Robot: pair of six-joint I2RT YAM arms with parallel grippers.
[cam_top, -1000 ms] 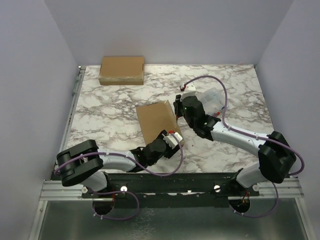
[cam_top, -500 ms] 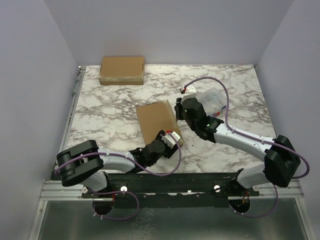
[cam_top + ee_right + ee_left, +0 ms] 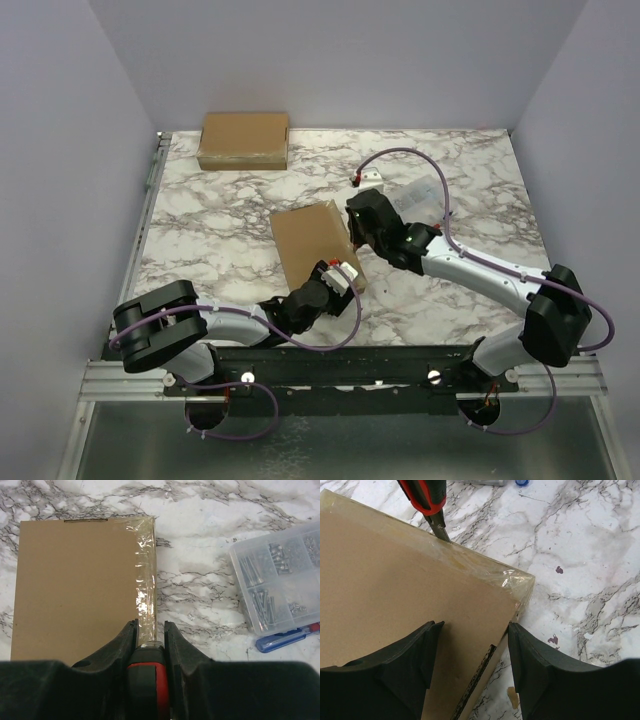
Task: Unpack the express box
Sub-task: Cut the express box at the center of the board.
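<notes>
The express box point(image 3: 310, 243), brown cardboard with clear tape along its right edge, lies flat mid-table. My right gripper point(image 3: 356, 216) is shut on a red and black utility knife point(image 3: 149, 680). The knife's blade point(image 3: 441, 530) touches the taped seam point(image 3: 146, 580) at the box's right edge. My left gripper point(image 3: 337, 274) is open at the box's near right corner. In the left wrist view one finger point(image 3: 415, 655) lies over the box top point(image 3: 395, 590) and the other point(image 3: 530, 665) hangs over the marble beside the edge.
A second cardboard box point(image 3: 243, 140) sits at the back left. A clear plastic organizer point(image 3: 280, 580) with screws lies right of the express box, with a blue tool point(image 3: 285, 637) at its near side. Grey walls close in the marble table point(image 3: 200, 220).
My right gripper with the knife has shifted slightly left and away, along the box's right edge. The left gripper and the box have stayed put.
</notes>
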